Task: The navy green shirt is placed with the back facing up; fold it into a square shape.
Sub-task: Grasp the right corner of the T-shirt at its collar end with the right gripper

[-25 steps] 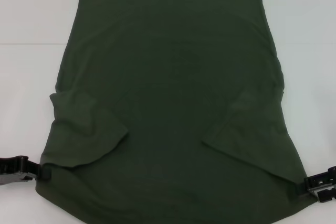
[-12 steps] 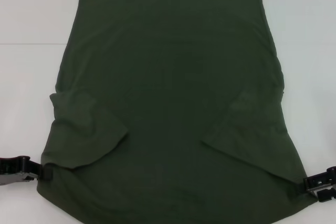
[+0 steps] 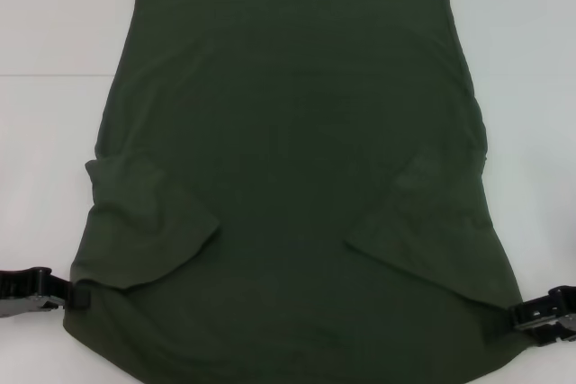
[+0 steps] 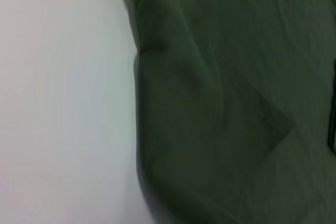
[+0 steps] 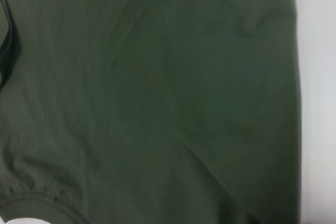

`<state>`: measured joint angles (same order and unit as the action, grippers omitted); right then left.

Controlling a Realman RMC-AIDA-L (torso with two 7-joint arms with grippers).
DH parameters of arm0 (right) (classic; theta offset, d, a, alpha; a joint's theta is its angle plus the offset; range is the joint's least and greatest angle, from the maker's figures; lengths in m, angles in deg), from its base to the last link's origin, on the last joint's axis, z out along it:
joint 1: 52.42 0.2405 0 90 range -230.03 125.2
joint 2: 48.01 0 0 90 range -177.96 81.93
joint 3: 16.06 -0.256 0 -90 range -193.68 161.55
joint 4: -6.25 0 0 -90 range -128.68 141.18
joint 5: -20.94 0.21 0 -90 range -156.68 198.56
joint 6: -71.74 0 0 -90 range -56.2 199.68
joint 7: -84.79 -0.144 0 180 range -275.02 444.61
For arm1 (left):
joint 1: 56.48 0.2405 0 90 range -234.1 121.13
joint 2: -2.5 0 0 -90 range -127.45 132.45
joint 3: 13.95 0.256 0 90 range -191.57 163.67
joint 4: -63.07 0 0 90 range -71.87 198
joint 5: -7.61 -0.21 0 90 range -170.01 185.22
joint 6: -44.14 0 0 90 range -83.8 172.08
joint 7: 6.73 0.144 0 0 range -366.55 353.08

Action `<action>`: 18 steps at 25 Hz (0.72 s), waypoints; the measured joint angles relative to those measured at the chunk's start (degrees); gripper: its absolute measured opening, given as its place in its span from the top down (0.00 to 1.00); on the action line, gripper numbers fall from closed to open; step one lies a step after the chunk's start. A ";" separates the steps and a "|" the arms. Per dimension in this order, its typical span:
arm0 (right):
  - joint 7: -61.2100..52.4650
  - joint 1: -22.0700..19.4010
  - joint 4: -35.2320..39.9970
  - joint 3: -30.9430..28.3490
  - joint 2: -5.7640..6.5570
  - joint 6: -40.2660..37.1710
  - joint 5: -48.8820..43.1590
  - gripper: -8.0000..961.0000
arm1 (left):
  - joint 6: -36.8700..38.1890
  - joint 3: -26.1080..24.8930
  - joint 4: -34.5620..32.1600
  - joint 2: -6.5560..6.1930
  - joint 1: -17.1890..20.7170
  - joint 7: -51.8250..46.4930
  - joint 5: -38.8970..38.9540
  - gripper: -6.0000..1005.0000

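White and bare, the counter (image 3: pixel 54 150) fills the head view around the navy green shirt (image 3: pixel 288 186), which lies flat and plain side up, both short sleeves folded in over the body. A faint seam crosses the white surface beyond the shirt's left edge. The left hand (image 3: pixel 67 295) sits low against the counter at the shirt's near left corner, its black tip touching the cloth edge; it pinches the fabric. The right hand (image 3: pixel 520 317) sits at the shirt's near right corner, black tip meeting the hem there, and its grip cannot be told.

The left wrist view shows the navy green shirt (image 4: pixel 231 103) lying on the white counter (image 4: pixel 63 103), a folded sleeve edge showing as a darker diagonal on the cloth.

The right wrist view is nearly filled by the navy green shirt (image 5: pixel 157 93), a stitched neckline curving at one corner and a strip of white counter (image 5: pixel 317 98) beside the cloth's straight edge.
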<state>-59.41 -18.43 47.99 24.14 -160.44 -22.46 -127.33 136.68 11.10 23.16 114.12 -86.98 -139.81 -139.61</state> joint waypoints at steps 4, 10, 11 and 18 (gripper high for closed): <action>0.36 1.03 0.00 0.04 -0.95 -0.01 0.00 0.13 | 0.00 0.00 0.00 0.13 -0.03 0.09 0.00 0.96; 0.77 3.35 -0.02 0.39 -2.81 0.68 0.00 0.13 | 0.01 0.00 0.00 0.18 -0.12 0.17 0.00 0.96; 0.77 3.35 -0.02 0.39 -2.81 0.68 0.00 0.13 | 0.00 0.00 0.00 0.17 -0.18 0.18 0.00 0.96; 0.27 4.11 -0.06 1.64 -3.24 1.60 0.00 0.14 | -0.66 0.00 0.00 0.18 -0.29 0.27 0.00 0.96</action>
<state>-59.14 -14.31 47.94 25.78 -163.68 -20.86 -127.33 136.02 11.10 23.16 114.30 -87.27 -139.54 -139.61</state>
